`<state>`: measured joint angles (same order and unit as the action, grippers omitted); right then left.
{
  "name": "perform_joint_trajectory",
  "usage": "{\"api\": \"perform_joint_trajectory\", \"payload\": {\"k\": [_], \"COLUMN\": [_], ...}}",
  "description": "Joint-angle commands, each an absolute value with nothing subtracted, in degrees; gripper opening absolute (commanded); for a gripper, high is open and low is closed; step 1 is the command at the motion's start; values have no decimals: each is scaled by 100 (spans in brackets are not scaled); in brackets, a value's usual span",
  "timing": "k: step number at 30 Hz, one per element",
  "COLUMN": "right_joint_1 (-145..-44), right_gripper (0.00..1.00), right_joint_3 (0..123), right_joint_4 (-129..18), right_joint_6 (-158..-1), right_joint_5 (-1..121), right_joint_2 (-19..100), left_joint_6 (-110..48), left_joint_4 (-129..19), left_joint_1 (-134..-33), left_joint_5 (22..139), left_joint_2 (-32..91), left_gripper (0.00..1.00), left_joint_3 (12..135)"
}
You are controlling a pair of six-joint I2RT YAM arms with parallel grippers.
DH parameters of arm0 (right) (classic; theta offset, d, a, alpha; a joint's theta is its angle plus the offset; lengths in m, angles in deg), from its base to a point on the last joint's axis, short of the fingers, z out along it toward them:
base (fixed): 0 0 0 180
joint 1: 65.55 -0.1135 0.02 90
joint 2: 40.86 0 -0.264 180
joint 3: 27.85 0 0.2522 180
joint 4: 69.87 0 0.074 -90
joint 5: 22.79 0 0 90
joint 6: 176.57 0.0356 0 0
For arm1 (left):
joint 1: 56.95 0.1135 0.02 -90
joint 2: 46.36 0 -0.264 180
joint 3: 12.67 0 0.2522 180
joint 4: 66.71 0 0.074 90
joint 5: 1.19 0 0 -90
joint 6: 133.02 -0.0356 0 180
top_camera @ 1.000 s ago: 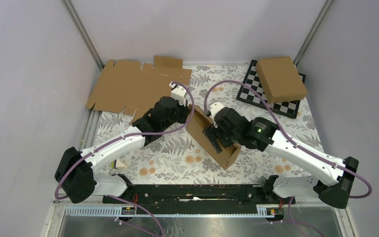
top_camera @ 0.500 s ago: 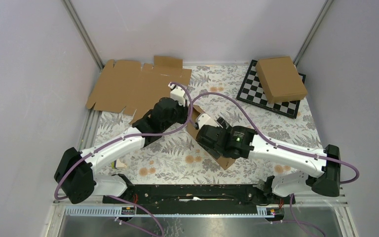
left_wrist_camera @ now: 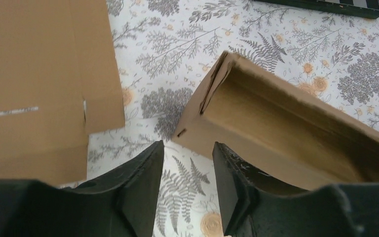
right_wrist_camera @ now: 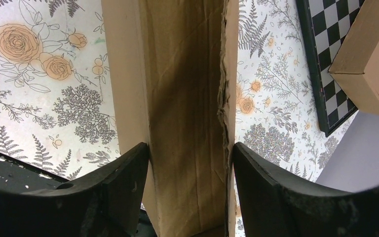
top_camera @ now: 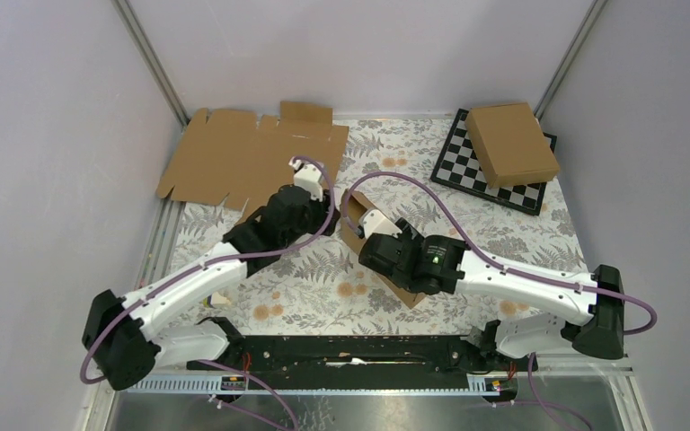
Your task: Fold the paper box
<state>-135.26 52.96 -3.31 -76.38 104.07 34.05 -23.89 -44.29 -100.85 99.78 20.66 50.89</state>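
Paper box [top_camera: 407, 293] sits about dead centre of the floral tablecloth [top_camera: 323, 287]. It's a long, shallow brown cardboard trough lying diagonally, with an open top and one raggedy wall edge. Out at 10 o'clock lies a big flat cardboard sheet [top_camera: 243, 157] with notched edges. Left gripper [left_wrist_camera: 188, 145] hovers near the trough's 10 o'clock end, fingers apart and nothing between them. Right gripper [right_wrist_camera: 190, 148] is right over it with cardboard filling the gap between its fingers, but I can't tell if it's actually pinching. At 2 o'clock a closed brown box [top_camera: 512, 142] rests on a chessboard [top_camera: 454, 162]. Plain pale walls [top_camera: 54, 135] all round.
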Motion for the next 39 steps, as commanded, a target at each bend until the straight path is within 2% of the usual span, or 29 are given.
{"api": "perform_joint_trajectory", "payload": {"k": [1, 5, 11, 12, 18, 25, 29, 39], "right_joint_1": [-13533, -13529, -13539, -13527, -13532, -13536, -13526, -13530], "right_gripper": [66, 66, 65, 66, 65, 65, 65, 65], "right_joint_3": [5006, 4886, 4765, 4754, 4699, 4762, 4757, 4789], "right_joint_4": [-343, -444, -622, -638, -716, -717, -721, -729], "right_joint_6": [-7503, -7499, -7557, -7560, -7632, -7669, -7670, -7695], "right_joint_5": [10419, 10341, 10217, 10211, 10146, 10150, 10149, 10217], "right_joint_2": [3329, 3272, 3143, 3129, 3123, 3109, 3140, 3179], "left_joint_6": [-1968, -1816, -1382, -1296, -724, -339, -444, -803], "left_joint_4": [-3802, -3521, -3773, -3885, -4574, -5273, -5269, -5406], "left_joint_1": [-10110, -10044, -9233, -9041, -8446, -8420, -8419, -8334], "left_joint_5": [10363, 10487, 9471, 9185, 7878, 7203, 7130, 7284], "left_joint_2": [1522, 1139, 1024, 1096, 1921, 2798, 3019, 2937], "left_gripper": [49, 60, 96, 99, 99, 99, 94, 70], "left_joint_3": [5090, 5266, 5590, 5657, 6183, 6300, 6154, 5068]}}
